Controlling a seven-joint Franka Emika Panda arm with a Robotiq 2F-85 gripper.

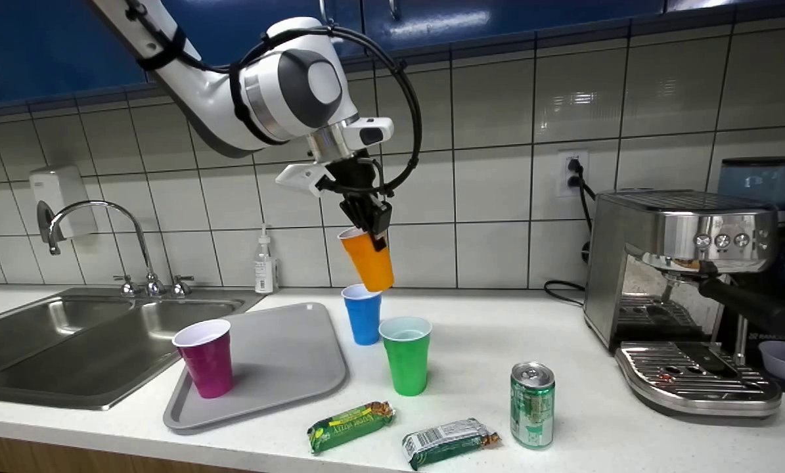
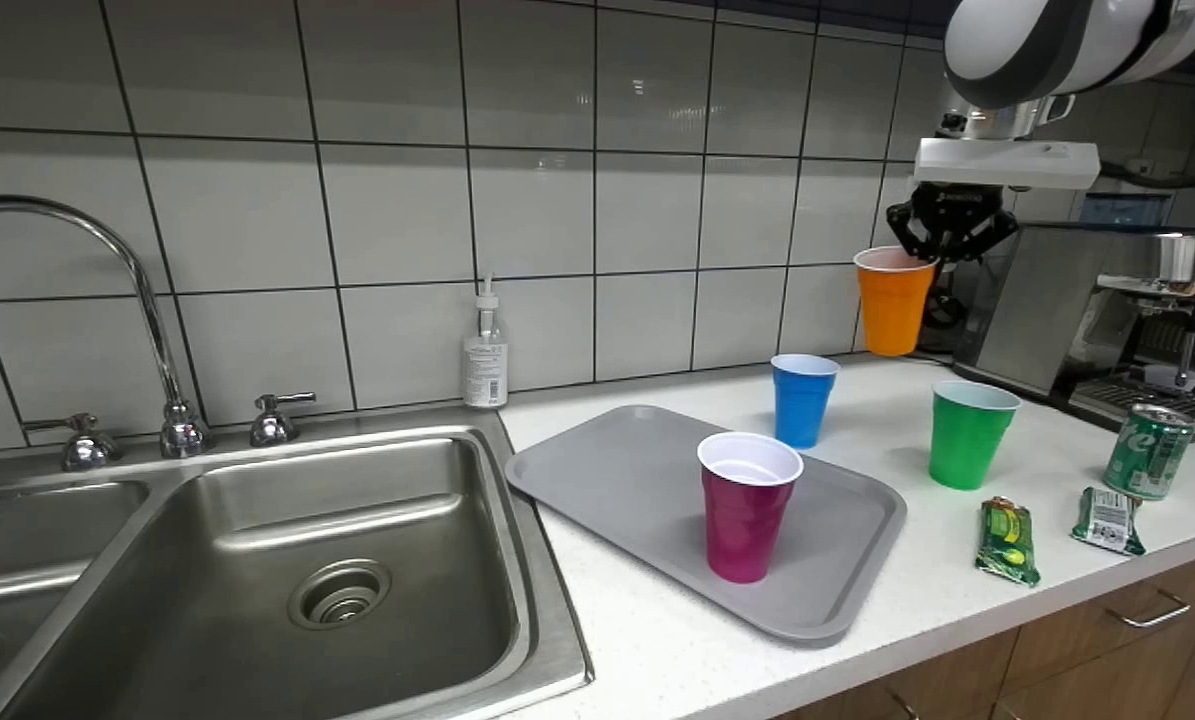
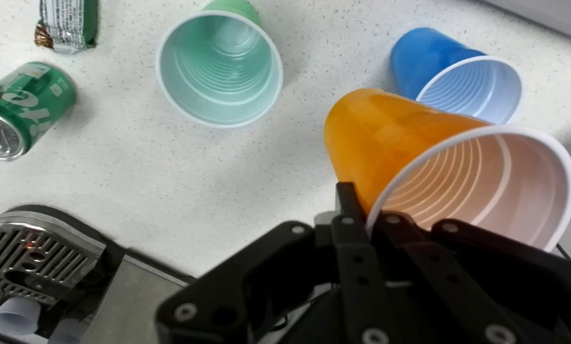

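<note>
I have the orange cup (image 3: pixel 385 138) pinched in my gripper (image 3: pixel 367 212). One of my fingers (image 3: pixel 346 197) presses on the outside, and the other reaches over the white rim to the inside, so the thin wall is caught between them. I hold the cup up off the countertop (image 1: pixel 477 355), mouth upward and tilted, in front of the tiled wall (image 1: pixel 491 190) that rises at the back edge.

Lower down and near it, the blue cup (image 1: pixel 364 320) stands upright on the countertop, just beside the tray (image 1: pixel 287 355); in an exterior view I can see a gap between these two cups. The green cup (image 1: pixel 407 361) also stands upright, nearer the front edge than the blue one. A purple cup (image 1: pixel 208 361) stands upright on the tray, close to the edge that faces the sink (image 2: pixel 552 610).

Toward the front edge of the countertop lie a green snack bar (image 1: pixel 351 427), the nearer of the pair to the tray, and a labelled snack bar (image 1: pixel 449 443), its barcode facing up. The can (image 1: pixel 532 408), green with a silver top, stands upright just beside the labelled one. The coffee machine (image 1: pixel 661 233) stands past the cups, on the side away from the sink. A pump bottle (image 2: pixel 485 368) stands by the sink's back corner, near the tiles.
</note>
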